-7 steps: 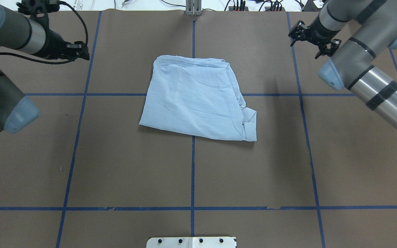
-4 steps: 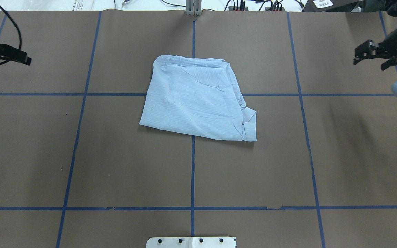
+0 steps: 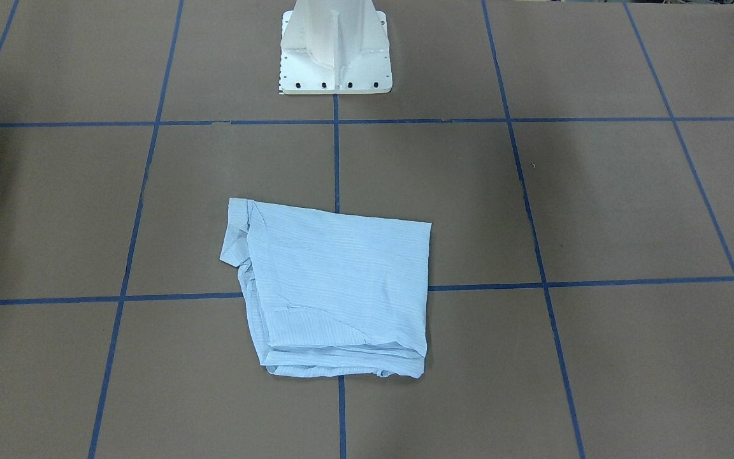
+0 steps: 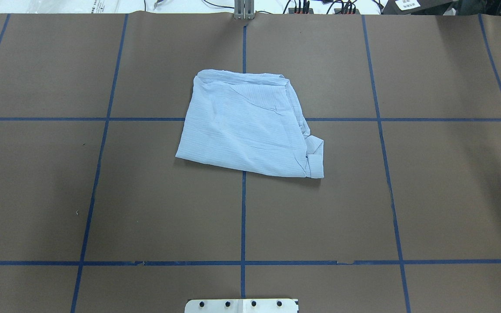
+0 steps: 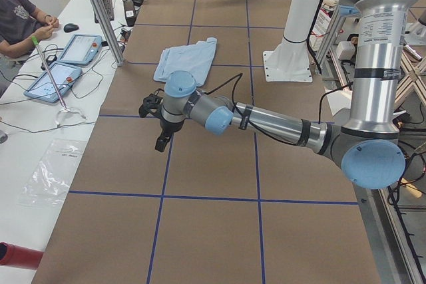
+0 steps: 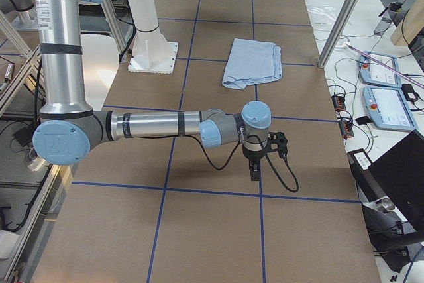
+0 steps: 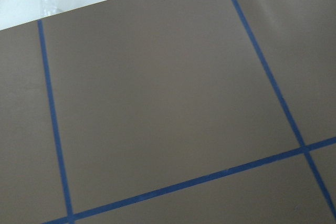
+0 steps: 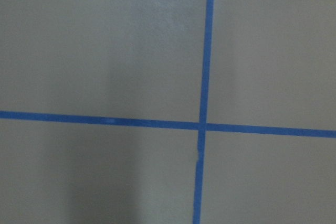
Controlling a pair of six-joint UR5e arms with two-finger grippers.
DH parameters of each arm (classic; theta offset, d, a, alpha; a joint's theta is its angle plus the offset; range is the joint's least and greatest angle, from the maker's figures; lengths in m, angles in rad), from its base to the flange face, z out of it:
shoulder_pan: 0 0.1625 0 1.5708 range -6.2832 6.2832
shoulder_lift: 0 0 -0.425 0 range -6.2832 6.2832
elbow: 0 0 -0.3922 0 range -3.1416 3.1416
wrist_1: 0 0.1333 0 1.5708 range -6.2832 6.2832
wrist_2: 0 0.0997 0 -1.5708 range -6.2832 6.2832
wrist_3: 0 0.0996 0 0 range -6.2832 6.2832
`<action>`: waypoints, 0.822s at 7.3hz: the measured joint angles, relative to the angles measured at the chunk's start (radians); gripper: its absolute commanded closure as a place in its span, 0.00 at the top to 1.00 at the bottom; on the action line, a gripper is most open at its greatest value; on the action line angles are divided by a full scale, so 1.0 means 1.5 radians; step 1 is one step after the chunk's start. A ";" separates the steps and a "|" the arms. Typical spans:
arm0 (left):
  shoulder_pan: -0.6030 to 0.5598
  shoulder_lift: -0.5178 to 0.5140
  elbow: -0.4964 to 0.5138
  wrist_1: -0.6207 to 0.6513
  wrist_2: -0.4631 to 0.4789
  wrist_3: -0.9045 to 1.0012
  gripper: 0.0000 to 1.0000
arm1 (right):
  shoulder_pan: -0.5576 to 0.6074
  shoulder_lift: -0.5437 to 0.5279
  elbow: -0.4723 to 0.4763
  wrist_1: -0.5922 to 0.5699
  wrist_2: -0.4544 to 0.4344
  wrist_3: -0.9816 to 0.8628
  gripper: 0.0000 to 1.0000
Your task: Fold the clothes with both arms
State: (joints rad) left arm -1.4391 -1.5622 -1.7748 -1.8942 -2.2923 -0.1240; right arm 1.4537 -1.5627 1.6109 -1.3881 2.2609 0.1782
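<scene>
Status: shirt [image 4: 246,126] lies mid-table [image 4: 146,204] on the brown paper, over the centre tape crossing and slightly to the far side of it from the robot. It is folded into a compact, multi-layer packet. No sleeves trail out and no collar is visible.

The outline is a skewed quad, not square. Stacked layer edges show along the far side. The right edge is bunched, with a cuff-like tab sticking out at the near-right corner.

Both arms are well apart from the cloth, one out toward each end of the table. Left gripper [image 5: 160,136] hangs over bare paper near the left end, and right gripper [image 6: 255,169] does the same near the right end. Neither holds anything that I can see. The jaws are apart on both. Both wrist cams show paper and blue tape, and the left one also some white printed surface past the paper's edge.

My read: folding is essentially done. At most what's left is a tidy of the right edge and that tab, or one more fold if a smaller packet is wanted.
</scene>
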 measured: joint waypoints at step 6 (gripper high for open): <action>-0.058 0.128 0.039 -0.115 0.030 0.030 1.00 | 0.026 -0.035 0.012 -0.032 0.029 -0.052 1.00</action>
State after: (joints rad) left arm -1.5258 -1.3694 -1.7164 -2.0674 -2.2473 -0.0787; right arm 1.4926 -1.6145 1.6292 -1.4366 2.3043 0.1002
